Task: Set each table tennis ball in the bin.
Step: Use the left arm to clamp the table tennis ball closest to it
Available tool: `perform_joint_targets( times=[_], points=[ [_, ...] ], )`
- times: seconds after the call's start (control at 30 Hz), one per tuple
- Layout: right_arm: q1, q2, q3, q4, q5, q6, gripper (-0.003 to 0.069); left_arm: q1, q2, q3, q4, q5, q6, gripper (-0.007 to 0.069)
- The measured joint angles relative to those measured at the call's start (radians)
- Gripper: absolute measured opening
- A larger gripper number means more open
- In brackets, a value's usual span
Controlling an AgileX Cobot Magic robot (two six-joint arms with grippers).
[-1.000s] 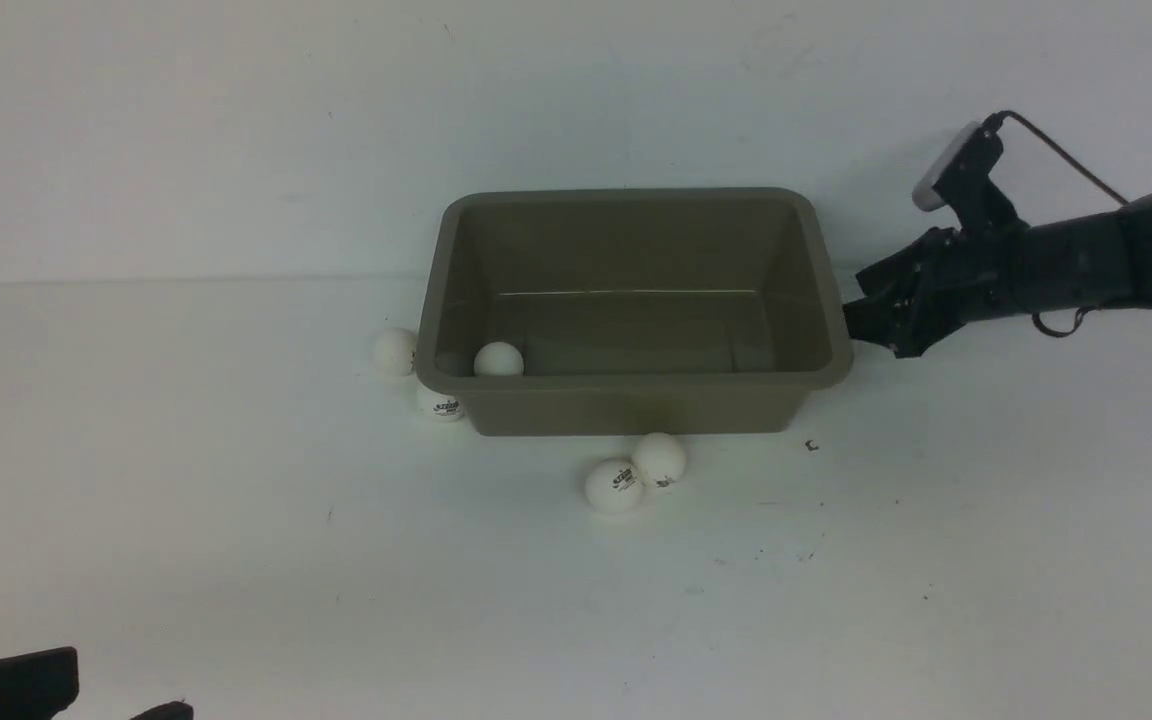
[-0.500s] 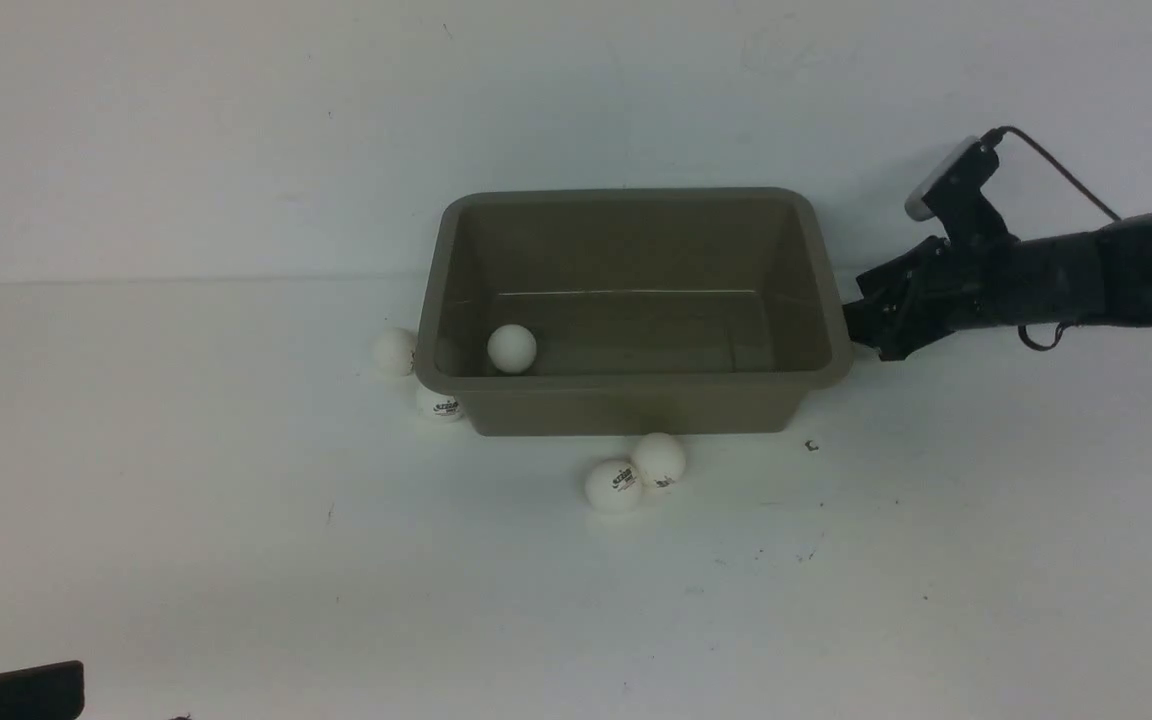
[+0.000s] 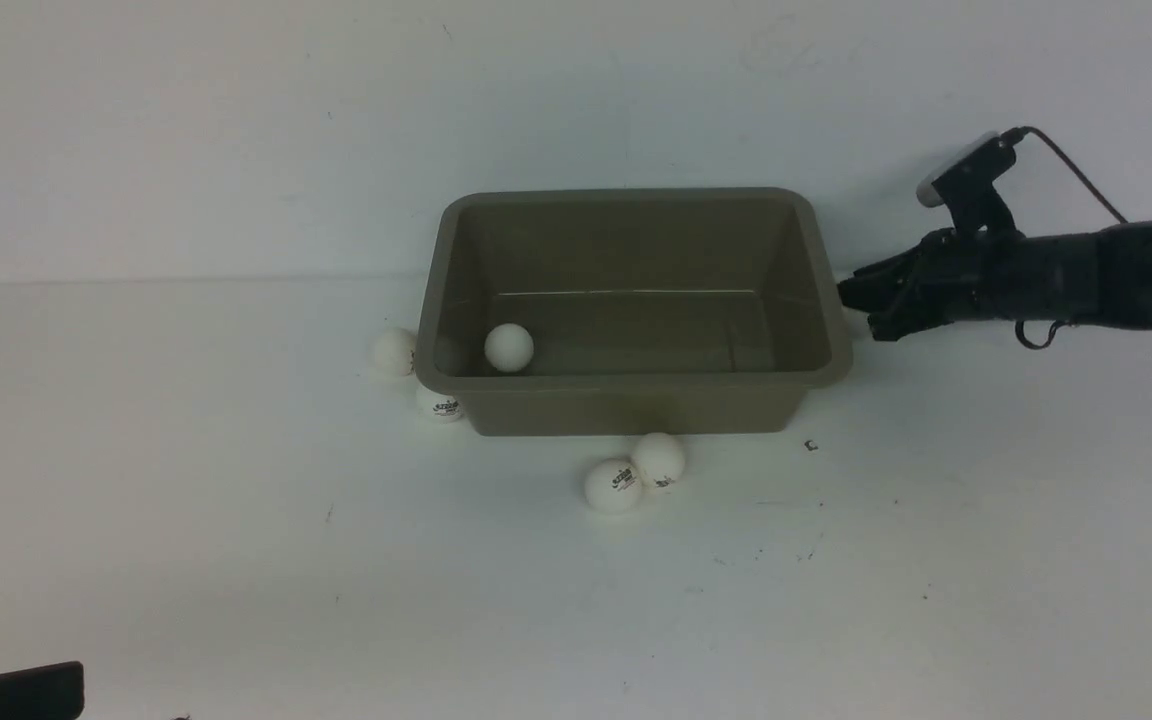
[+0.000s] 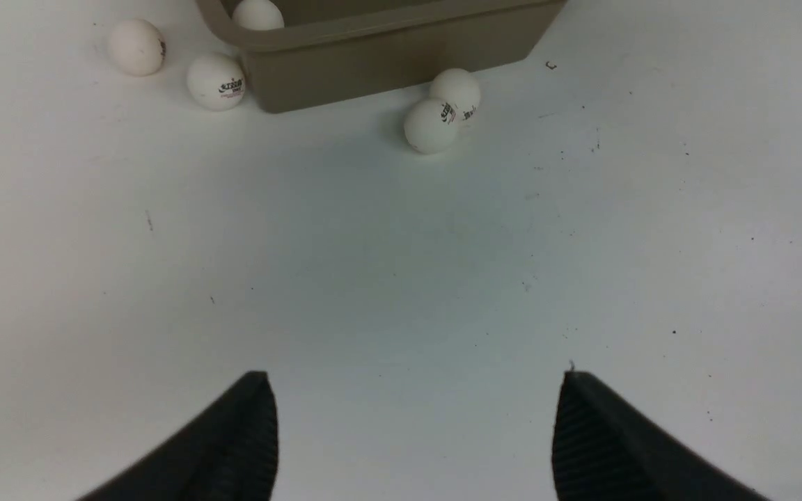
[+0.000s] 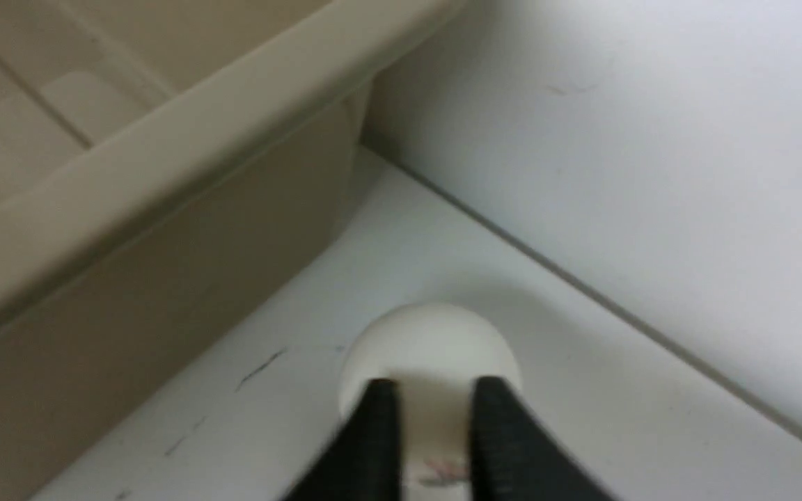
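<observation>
Inside bin [image 3: 636,382], near left end: one table tennis ball [image 3: 509,347]. Outside on surface [image 3: 236,540]: two balls [image 3: 394,352] [image 3: 440,404] at left front corner, touching pair [image 3: 613,486] before front wall, one ball [image 5: 429,344] just beyond right jaws, clenched, empty. Left jaws released, empty.

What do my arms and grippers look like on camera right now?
Right arm: matte black, tubular, with a pale-faced camera block on the wrist and a thin dark cable running back. Right gripper: black, tapered. Left gripper: black, with ribbed, wedge-shaped fingers.
</observation>
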Motion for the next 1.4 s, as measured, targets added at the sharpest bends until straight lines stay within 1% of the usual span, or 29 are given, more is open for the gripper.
perform_joint_targets(
  times=[0.07, 0.13, 0.33, 0.57, 0.77, 0.9, 1.0, 1.13, 1.2, 1.27, 1.33, 1.4],
  points=[
    [-0.003, -0.027, 0.000, -0.001, -0.002, 0.000, 0.0008, 0.000, 0.000, 0.000, 0.000, 0.000, 0.000, 0.0478],
    [-0.011, -0.067, 0.001, -0.004, -0.001, 0.000, -0.0006, 0.000, 0.000, 0.000, 0.000, 0.001, 0.000, 0.0478],
    [-0.033, -0.222, -0.001, -0.044, 0.000, 0.012, -0.0016, 0.000, 0.000, 0.000, 0.001, 0.001, 0.000, 0.0479],
    [-0.044, -0.233, 0.001, -0.079, 0.018, 0.090, -0.0016, 0.000, 0.000, 0.000, 0.001, 0.001, 0.000, 0.0479],
    [-0.058, -0.233, 0.001, -0.118, 0.041, 0.130, -0.0016, 0.000, 0.000, 0.000, 0.001, 0.001, 0.000, 0.0479],
    [-0.096, -0.229, 0.001, -0.125, 0.110, 0.188, -0.0018, 0.000, 0.000, 0.000, 0.001, 0.002, 0.000, 0.0479],
    [-0.148, -0.198, 0.001, -0.119, 0.174, 0.218, -0.0018, 0.000, 0.000, 0.000, 0.001, 0.002, 0.000, 0.0479],
    [-0.177, -0.135, 0.001, -0.110, 0.218, 0.220, -0.0018, 0.000, 0.000, 0.000, 0.001, 0.002, 0.000, 0.0479],
    [-0.179, -0.103, 0.001, -0.103, 0.237, 0.190, -0.0006, 0.000, 0.000, 0.000, 0.001, 0.002, 0.000, 0.0479],
    [-0.173, -0.066, 0.001, -0.086, 0.259, 0.159, 0.0033, 0.000, 0.000, 0.000, 0.001, 0.002, 0.000, 0.0479],
    [-0.161, -0.053, 0.001, -0.066, 0.269, 0.152, 0.0107, 0.000, 0.000, 0.000, 0.001, 0.002, 0.000, 0.0479],
    [-0.148, -0.053, 0.001, -0.046, 0.272, 0.156, 0.0206, 0.000, 0.000, 0.000, 0.001, 0.002, 0.000, 0.0479]
  ],
)
